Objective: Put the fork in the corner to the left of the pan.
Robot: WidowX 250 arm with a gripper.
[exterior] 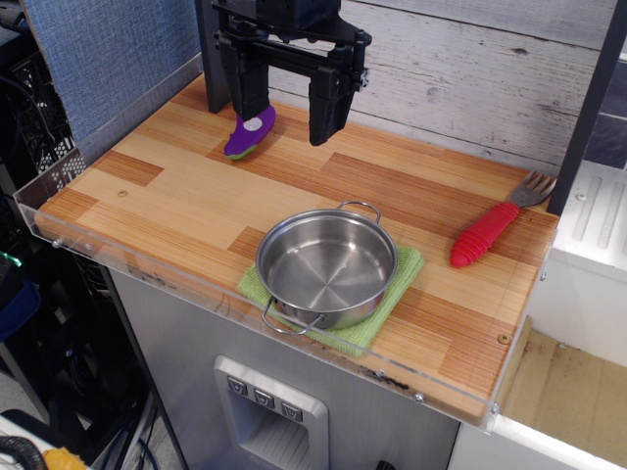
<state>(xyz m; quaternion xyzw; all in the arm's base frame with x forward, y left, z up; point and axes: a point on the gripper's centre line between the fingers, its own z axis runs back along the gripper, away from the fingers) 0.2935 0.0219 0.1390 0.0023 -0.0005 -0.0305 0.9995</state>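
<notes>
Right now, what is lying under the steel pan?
A green cloth lies under the pan; its edges show at the right and front. The cloth's middle and the table below are covered.

fork (498, 224): 1 | pan (326, 266): 1 | green cloth (387, 315): 1 | purple eggplant toy (249, 134), just beside the fingers (248, 90): 1 | gripper (290, 125): 1

I saw a glossy steel pan (326, 266) on soft green cloth (397, 294), a ribbed red plastic-handled fork (497, 224), and matt striped wood tabletop (196, 196) with clear acrylic rim (147, 274).
</notes>
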